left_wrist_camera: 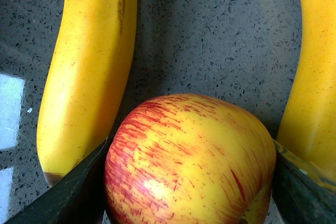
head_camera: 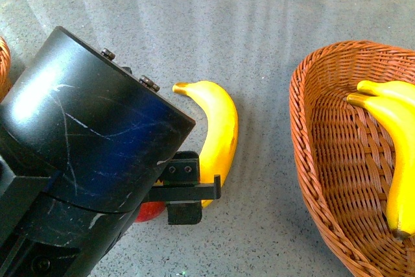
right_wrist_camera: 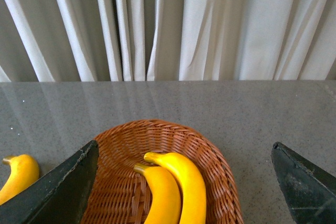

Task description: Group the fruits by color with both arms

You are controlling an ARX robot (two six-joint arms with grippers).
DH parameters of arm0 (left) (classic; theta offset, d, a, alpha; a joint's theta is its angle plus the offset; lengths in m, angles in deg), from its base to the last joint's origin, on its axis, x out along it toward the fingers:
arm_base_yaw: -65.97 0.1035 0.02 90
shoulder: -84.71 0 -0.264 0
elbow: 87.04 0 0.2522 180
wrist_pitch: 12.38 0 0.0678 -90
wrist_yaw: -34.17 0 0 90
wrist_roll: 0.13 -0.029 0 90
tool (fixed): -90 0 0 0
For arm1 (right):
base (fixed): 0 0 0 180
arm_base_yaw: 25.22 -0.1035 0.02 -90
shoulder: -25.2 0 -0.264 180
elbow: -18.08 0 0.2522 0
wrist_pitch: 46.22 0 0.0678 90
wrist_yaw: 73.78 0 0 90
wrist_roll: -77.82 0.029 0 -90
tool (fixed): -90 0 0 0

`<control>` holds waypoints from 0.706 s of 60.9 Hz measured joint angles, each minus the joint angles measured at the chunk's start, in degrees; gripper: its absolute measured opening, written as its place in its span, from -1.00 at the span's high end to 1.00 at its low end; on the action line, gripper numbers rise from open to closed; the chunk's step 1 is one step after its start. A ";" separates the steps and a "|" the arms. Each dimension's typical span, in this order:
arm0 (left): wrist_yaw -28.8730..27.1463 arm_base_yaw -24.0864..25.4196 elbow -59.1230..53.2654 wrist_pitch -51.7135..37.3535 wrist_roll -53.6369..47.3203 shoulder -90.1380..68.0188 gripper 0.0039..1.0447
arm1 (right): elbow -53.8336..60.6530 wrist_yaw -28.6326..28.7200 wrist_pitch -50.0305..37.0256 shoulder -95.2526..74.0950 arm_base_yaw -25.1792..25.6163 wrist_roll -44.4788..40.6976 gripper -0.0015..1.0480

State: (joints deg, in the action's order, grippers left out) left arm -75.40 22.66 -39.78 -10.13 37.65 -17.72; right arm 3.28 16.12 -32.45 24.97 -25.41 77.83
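My left gripper [left_wrist_camera: 190,148] is shut on a red apple [left_wrist_camera: 189,161] streaked with yellow, low over the grey table. One yellow banana [left_wrist_camera: 89,77] lies on one side of the apple and a second banana [left_wrist_camera: 312,77] on the other. In the front view the bulky left arm [head_camera: 84,154] hides most of the apple [head_camera: 150,211]; one banana [head_camera: 217,137] shows beside the gripper [head_camera: 188,189]. My right gripper [right_wrist_camera: 185,144] is open and empty, held above a wicker basket [right_wrist_camera: 220,171] holding two bananas [right_wrist_camera: 173,192].
The wicker basket [head_camera: 311,134] with its two bananas [head_camera: 395,134] stands at the right of the table. The rim of another basket [head_camera: 3,63] shows at the far left edge. White curtains [right_wrist_camera: 168,24] hang behind the table.
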 joint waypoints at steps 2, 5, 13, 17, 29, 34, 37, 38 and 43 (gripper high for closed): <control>-0.02 -0.04 0.00 0.26 0.00 0.09 -0.38 | 0.00 0.00 0.00 0.00 0.00 0.00 -0.82; -0.13 -0.09 0.00 0.68 0.00 0.33 -0.37 | 0.00 -0.02 0.00 0.00 0.00 0.00 -0.82; -0.66 -0.70 -0.15 3.08 -0.02 2.51 -0.37 | 0.00 0.00 0.00 0.00 0.00 0.00 -0.82; -1.22 -1.11 -0.44 4.20 -0.09 4.55 -0.37 | 0.00 0.00 0.00 0.00 0.00 0.00 -0.82; -2.78 -0.07 -2.03 9.70 -0.46 14.84 -0.37 | 0.00 0.00 0.00 0.00 0.00 0.00 -0.82; -3.30 1.95 -2.54 10.97 -1.16 18.16 -0.37 | 0.00 0.00 0.00 0.00 0.00 0.00 -0.82; -3.61 4.98 -3.17 12.13 -2.29 21.49 -0.37 | 0.00 -0.02 0.00 0.00 0.00 0.00 -0.82; -3.69 6.43 -3.45 12.52 -2.84 22.93 -0.37 | 0.00 -0.02 0.00 0.00 0.00 0.00 -0.82; -3.78 10.84 -4.00 13.62 -4.33 26.64 -0.37 | 0.00 -0.02 0.00 0.00 0.00 0.00 -0.82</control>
State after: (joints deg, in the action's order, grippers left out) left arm -79.18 33.51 -43.78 3.49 33.32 8.92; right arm 3.28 16.10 -32.45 24.97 -25.41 77.83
